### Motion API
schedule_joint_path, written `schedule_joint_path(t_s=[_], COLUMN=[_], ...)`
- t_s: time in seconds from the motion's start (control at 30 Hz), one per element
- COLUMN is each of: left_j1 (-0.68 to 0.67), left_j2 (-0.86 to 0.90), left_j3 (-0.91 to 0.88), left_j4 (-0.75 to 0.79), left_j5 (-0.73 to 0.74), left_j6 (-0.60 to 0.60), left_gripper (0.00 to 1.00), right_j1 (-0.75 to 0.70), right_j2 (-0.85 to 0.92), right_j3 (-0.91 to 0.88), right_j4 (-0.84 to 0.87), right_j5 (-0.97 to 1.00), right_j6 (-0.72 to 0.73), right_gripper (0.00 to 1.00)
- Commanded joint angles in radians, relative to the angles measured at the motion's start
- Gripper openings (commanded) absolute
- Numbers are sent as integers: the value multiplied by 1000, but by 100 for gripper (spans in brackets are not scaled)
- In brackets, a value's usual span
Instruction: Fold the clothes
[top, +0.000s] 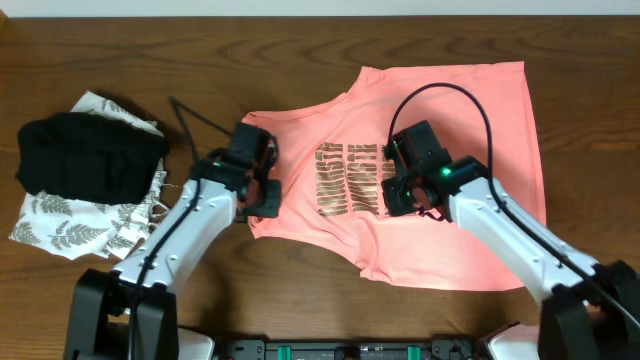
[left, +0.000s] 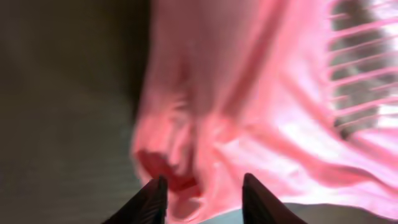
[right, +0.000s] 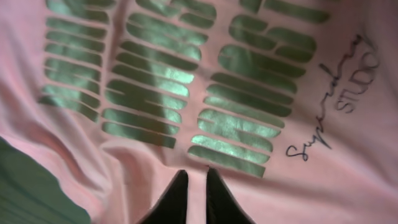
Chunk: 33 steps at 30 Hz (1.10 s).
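Note:
The clothes, a salmon-pink T-shirt (top: 480, 130), lie spread on the wooden table (top: 300, 40), with bronze lettering (top: 352, 180) on the chest. My left gripper (top: 262, 190) is at the shirt's left edge. In the left wrist view its fingers stand apart and rumpled pink fabric (left: 249, 93) lies between them; the left gripper (left: 204, 180) is open. My right gripper (top: 398, 190) is above the chest beside the lettering. In the right wrist view the right gripper (right: 197, 173) is shut above the pink fabric (right: 323, 180), just below the lettering (right: 155, 93).
A black folded garment (top: 90, 155) lies at the far left on top of a white garment with grey leaf print (top: 70, 225). Bare wood shows along the back of the table and between that pile and the shirt.

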Motion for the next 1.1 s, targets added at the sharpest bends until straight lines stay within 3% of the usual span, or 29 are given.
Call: schedule_joint_path(t_s=[0.0,0.17,0.4,0.67,0.87,1.07], left_j1=[-26,-25,-25,-25,-3,102], left_j2=[54,146,245,242,238,238], left_j3=[20,20,20,22,22,22], left_j4=[22,58,122,150,154,139], left_j5=[20,21,21,-3,-214,-284], left_j6=[116,185,216,214,138,29], left_gripper=[34,28,22,13,13,13], right_j1=[-4,11,14,14,14,14], right_j2=[60,103,141,209,210,210], right_j3=[-14,-14,-28,-77,-108,-130], right_j4=[-8,-3,-1,2,5,-3], right_j5=[-62,-131,-130,-103,-21,71], right_j6=[43,-56,-57,-31,-3,56], right_gripper=[1,1,1,1,1,1])
